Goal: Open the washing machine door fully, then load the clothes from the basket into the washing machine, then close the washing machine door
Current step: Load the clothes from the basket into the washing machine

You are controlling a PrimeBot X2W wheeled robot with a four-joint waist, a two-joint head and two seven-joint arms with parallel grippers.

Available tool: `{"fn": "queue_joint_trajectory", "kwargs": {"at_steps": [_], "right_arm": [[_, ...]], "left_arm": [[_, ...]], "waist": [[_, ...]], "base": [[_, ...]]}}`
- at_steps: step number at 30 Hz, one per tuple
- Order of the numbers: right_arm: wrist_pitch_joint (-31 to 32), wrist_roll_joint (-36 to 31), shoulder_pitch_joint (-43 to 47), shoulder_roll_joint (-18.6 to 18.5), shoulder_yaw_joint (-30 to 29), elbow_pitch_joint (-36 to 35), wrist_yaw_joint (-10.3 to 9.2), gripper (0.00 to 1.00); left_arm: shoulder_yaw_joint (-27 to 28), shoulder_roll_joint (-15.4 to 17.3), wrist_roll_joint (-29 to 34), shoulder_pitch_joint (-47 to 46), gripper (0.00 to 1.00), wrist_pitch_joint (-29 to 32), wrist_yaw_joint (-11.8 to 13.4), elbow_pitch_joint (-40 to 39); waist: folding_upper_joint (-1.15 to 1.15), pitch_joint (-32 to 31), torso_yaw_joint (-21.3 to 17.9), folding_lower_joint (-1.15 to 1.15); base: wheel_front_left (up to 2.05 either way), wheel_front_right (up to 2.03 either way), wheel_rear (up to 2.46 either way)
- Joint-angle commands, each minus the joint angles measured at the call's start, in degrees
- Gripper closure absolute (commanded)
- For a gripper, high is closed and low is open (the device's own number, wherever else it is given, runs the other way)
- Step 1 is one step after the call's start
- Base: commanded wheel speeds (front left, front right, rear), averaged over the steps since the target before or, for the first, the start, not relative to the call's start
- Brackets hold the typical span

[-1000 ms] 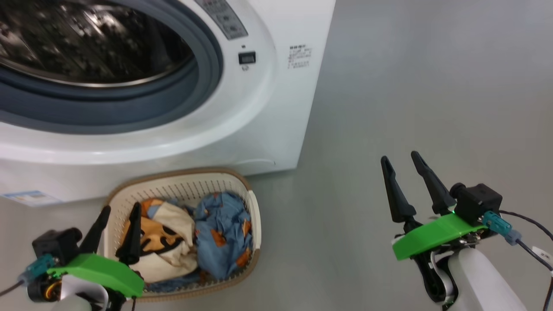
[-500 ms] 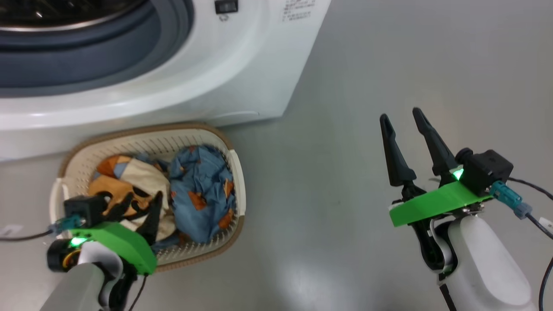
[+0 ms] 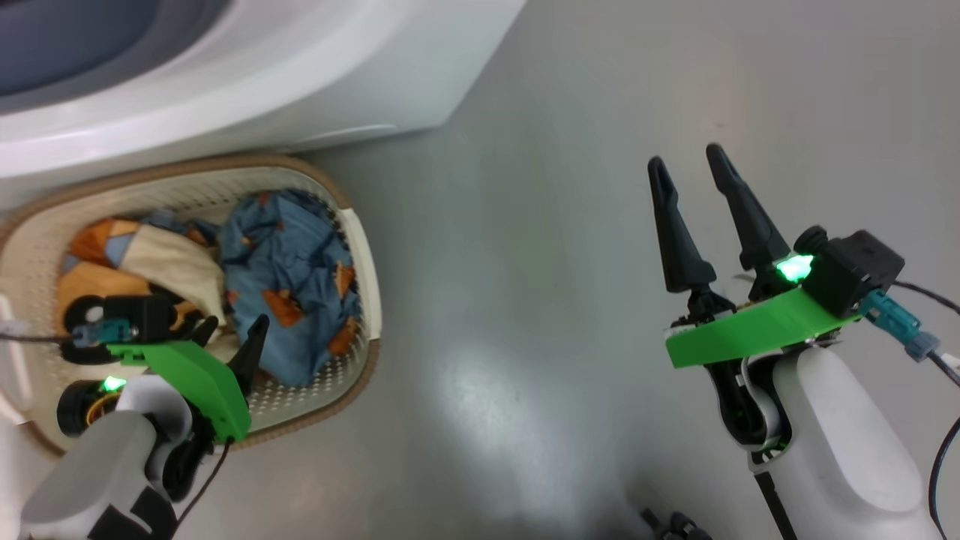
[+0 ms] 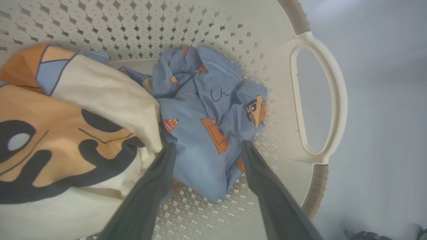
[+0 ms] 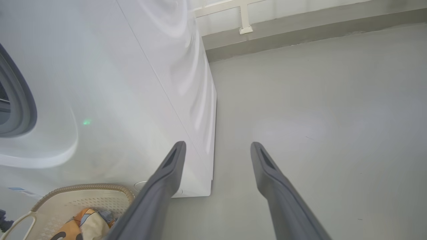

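Note:
The cream basket point(image 3: 365, 247) with its brown rim stands on the floor in front of the white washing machine point(image 3: 262, 75). It holds the clothes: a cream garment with orange and black print point(image 3: 169, 262) and a light blue garment point(image 3: 289, 277). My left gripper point(image 3: 234, 330) is open and hangs above the basket. In the left wrist view its fingers straddle the lower part of the blue garment point(image 4: 200, 110), and the left gripper point(image 4: 208, 146) has nothing pinched. My right gripper point(image 3: 684, 157) hangs open over bare floor to the right. The washing machine door is out of view.
The grey rubber seal point(image 3: 75, 37) of the drum opening shows at the top left. Grey floor point(image 3: 525, 262) spreads to the right of the basket. In the right wrist view, my right gripper point(image 5: 218, 145) points past the machine's side point(image 5: 186, 83) toward the wall base point(image 5: 300, 30).
The head camera has tilted down, so the machine has slid up partly out of the picture. My left gripper has lowered toward the clothes in the basket. The right gripper stays open beside it.

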Motion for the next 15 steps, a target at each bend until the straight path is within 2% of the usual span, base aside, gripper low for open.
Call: {"fn": "queue_joint_trajectory", "kwargs": {"at_steps": [1,15], "right_arm": [[-0.45,1.4,0.2,0.42,1.5,-2.01,0.33,0.0],[-0.45,3.74,-0.2,0.42,3.0,-5.4,0.33,0.0]], "left_arm": [[0.33,2.38,-1.31,-1.22,0.0,0.62,-0.19,0.45],[-4.78,5.02,-8.64,-8.5,0.0,4.76,-0.19,6.11]], "waist": [[-0.01,3.26,-2.66,0.0],[-0.01,9.89,-5.85,0.0]], "base": [[0.0,0.0,0.0],[0.0,0.0,0.0]]}}
